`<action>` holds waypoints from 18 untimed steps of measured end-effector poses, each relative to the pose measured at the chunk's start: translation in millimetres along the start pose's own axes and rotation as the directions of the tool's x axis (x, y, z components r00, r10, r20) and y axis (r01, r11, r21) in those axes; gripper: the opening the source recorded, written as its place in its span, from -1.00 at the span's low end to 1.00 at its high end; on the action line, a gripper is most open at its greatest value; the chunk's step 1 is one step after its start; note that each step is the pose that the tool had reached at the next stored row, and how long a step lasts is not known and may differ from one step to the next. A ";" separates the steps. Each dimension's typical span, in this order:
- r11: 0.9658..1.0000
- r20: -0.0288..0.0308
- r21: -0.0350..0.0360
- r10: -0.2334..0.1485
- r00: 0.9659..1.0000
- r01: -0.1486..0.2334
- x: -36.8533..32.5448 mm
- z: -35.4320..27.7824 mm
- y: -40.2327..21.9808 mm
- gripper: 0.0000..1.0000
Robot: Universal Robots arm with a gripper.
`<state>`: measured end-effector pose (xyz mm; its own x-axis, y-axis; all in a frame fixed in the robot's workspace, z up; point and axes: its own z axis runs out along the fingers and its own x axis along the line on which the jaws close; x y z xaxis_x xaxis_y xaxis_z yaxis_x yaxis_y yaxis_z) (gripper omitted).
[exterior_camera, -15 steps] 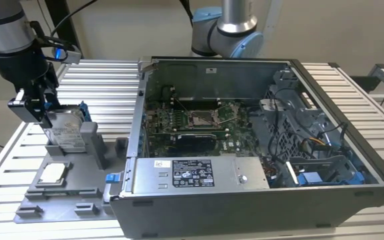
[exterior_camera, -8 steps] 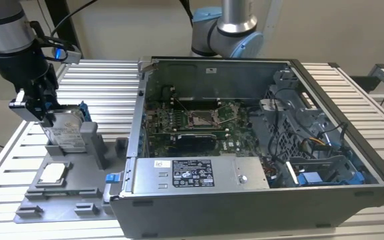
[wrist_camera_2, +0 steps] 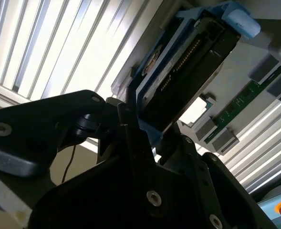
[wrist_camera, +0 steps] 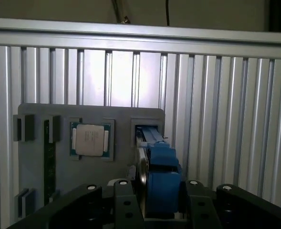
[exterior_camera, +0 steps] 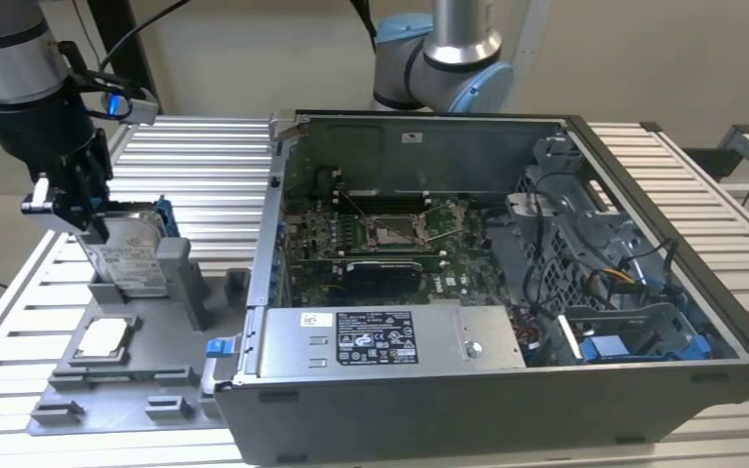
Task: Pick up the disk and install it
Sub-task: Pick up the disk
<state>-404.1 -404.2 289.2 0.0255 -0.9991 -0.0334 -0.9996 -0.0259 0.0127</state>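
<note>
The disk stands on edge in a slot of the grey holder plate at the exterior view's left, its white label facing out and its blue frame showing at the back. My gripper reaches down over the disk's upper end, with one finger on each flat side. In the first wrist view, the disk's blue-framed edge runs straight between the fingers of my gripper. The second wrist view shows the gripper clamped on the end of the disk, connector side visible.
An open computer case lies to the exterior view's right, with motherboard, a grey power supply box and a blue-trimmed drive bay. A small square chip and a memory stick rest on the holder plate. A slatted aluminium table lies beneath.
</note>
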 end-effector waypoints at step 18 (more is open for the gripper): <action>1.000 0.000 0.000 0.001 1.000 -0.001 0.0 0.0 0.0 -1.00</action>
<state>-404.1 -404.2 289.2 0.0248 -0.9991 -0.0334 -0.9996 -0.0252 0.0127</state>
